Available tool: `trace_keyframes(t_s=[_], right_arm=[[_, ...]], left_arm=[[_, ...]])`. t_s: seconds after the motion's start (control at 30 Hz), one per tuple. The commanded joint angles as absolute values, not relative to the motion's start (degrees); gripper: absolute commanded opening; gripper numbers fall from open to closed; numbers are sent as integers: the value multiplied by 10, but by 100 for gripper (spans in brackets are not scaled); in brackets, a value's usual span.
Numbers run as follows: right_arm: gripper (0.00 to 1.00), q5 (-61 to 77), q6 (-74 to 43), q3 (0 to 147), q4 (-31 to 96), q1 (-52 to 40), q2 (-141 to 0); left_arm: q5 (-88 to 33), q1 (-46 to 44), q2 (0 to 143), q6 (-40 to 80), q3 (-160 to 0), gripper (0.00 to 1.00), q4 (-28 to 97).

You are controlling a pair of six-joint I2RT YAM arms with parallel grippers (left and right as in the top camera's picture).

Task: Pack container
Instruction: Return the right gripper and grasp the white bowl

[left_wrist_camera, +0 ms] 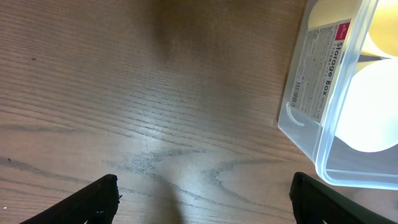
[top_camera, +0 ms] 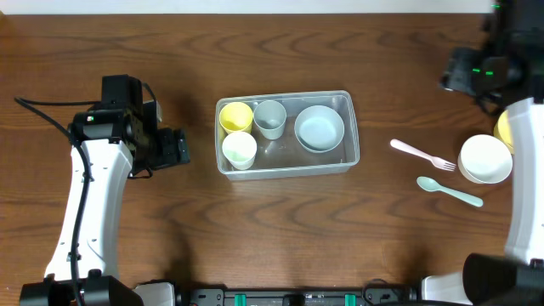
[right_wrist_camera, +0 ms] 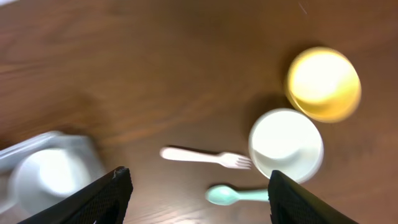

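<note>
The clear container (top_camera: 350, 151) sits mid-table and holds a yellow cup (top_camera: 235, 116), a grey cup (top_camera: 269, 118), a pale cup (top_camera: 240, 150) and a grey-blue bowl (top_camera: 320, 127). Its labelled corner shows in the left wrist view (left_wrist_camera: 314, 93). My left gripper (left_wrist_camera: 202, 202) is open and empty over bare wood, left of the container. My right gripper (right_wrist_camera: 196, 199) is open and empty, high above the table's right side. Right of the container lie a pink fork (top_camera: 422, 154), a mint spoon (top_camera: 449, 190), a white bowl (top_camera: 485, 159) and a yellow bowl (right_wrist_camera: 323, 83).
The right arm's white link (top_camera: 527, 170) covers most of the yellow bowl in the overhead view. The left arm (top_camera: 93, 187) reaches along the table's left side. The table's far edge runs along the top of the overhead view.
</note>
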State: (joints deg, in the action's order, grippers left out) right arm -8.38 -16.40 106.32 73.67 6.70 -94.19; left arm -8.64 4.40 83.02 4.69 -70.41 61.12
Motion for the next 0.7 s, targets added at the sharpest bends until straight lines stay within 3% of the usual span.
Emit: trace_keyframes(t_s=[0.0, 0.33, 0.67], right_arm=[[72, -68, -191, 1004, 736, 118, -981], [77, -66, -192, 786, 596, 194, -1041], [72, -66, -192, 745, 540, 211, -1096]], left_arm=[[-86, 46, 823, 46, -703, 88, 614], [-86, 46, 823, 46, -703, 88, 614], [-86, 46, 823, 46, -703, 88, 614]])
